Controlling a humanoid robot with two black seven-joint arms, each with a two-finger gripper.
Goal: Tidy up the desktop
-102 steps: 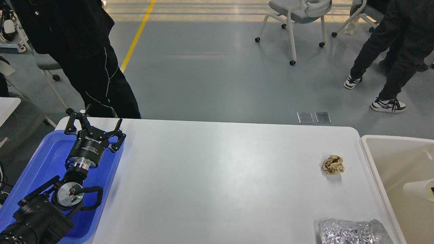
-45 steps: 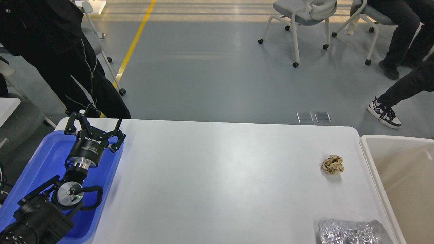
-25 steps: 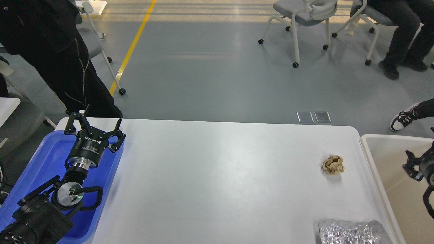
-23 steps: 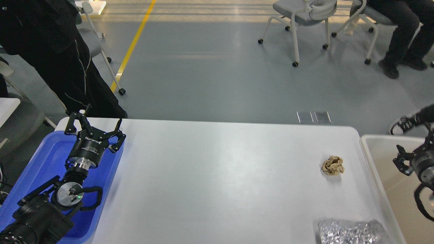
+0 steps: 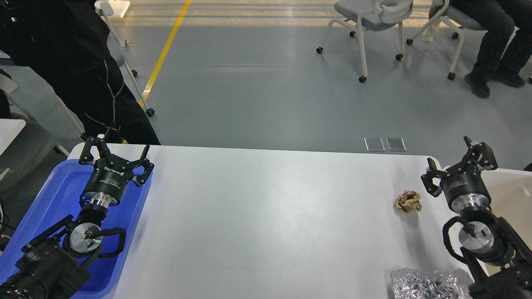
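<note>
- The left arm comes in from the lower left corner and reaches up and away over the blue tray (image 5: pixel 62 182). Its wrist sits above the tray floor.
- The left gripper (image 5: pixel 117 154) is at the far end of that arm, fingers pointing away from the robot and spread wide, with nothing between them. It hangs over the tray's far right corner, close to the far left edge of the desktop (image 5: pixel 266 216).
- The right arm comes in from the lower right corner, rising along the desktop's right edge. Its wrist is over the edge where the desktop meets the beige bin (image 5: pixel 509 187).
- The right gripper (image 5: pixel 459 164) points up and away, its fingers splayed wide and holding nothing. It stands over the desktop's far right corner.
- A crumpled ball of brown paper (image 5: pixel 408 202) lies on the desktop just to the left of the right gripper's body and a little nearer the robot, apart from the fingers.
- A crumpled sheet of silver foil (image 5: pixel 428 283) lies at the near right of the desktop, beside the lower part of the right arm, well back from its fingers.
- The desktop stretches between the two grippers, the tray at its left end and the bin at its right.
</note>
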